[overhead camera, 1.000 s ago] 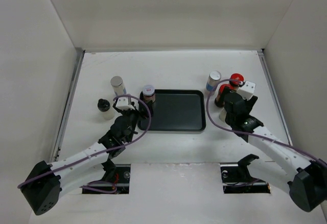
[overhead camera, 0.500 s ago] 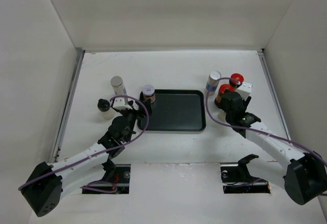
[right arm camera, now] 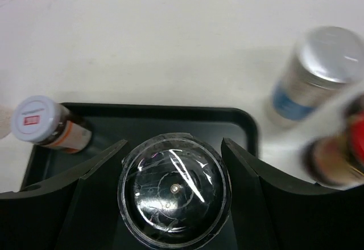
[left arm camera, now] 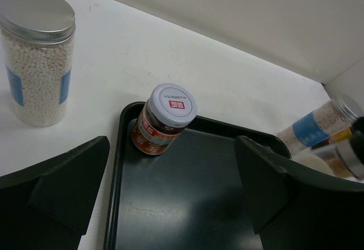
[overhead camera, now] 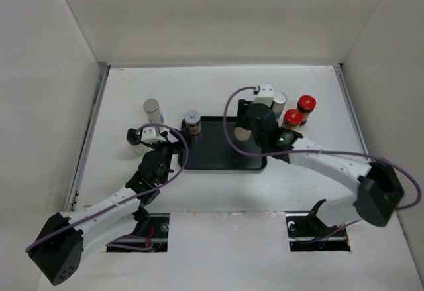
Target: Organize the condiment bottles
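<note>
Left gripper (left arm camera: 172,147) gapes wide over the matte black tray (left arm camera: 187,204); a white-capped brown jar (left arm camera: 165,119) stands in its upper-left corner; right gripper (right arm camera: 173,143) clamps a round, glossy black-capped bottle (right arm camera: 173,190) above the tray, lower centre of frame.

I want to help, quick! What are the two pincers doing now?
Left pincer: open, holding nothing.
Right pincer: closed on the clear-lidded bottle.

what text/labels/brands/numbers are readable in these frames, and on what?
No text is legible enough to quote.
Small jar, white lid: red square logo, print too small to read.
Its side label: white characters on red, blurred.
Bead jar: blue label, no text visible.
Clear-lidded bottle: no text on lid.
</note>
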